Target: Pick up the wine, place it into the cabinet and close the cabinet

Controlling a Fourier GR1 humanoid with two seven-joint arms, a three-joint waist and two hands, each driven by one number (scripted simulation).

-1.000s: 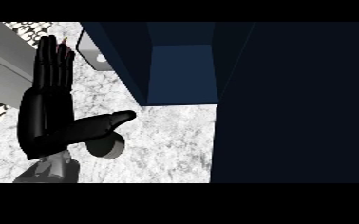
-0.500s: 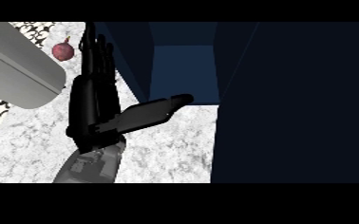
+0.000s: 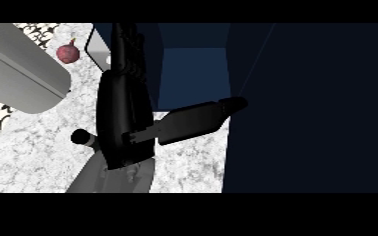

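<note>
My left hand [image 3: 125, 115] stands in the middle of the head view, open, with its straight fingers [image 3: 127, 50] pointing up along the left wall of the dark blue cabinet [image 3: 193, 72]. Its thumb [image 3: 199, 120] sticks out to the right, and the tip lies at the edge of the dark door panel [image 3: 303, 110]. The cabinet's inside shows as a blue recess, and I see no wine bottle in it. A small black knob with a pale collar [image 3: 81, 138] peeks out left of the wrist; I cannot tell what it is. My right hand is out of view.
A large pale grey rounded shape [image 3: 29, 75] slants in from the left edge. A small dark red fruit [image 3: 68, 53] lies on the white marbled counter [image 3: 37, 150] near a white, black-edged object [image 3: 94, 47]. The dark door panel fills the right side.
My left hand has moved from the left edge rightward to the cabinet's opening, its thumb now reaching the door panel. The red fruit came into view at the left.
</note>
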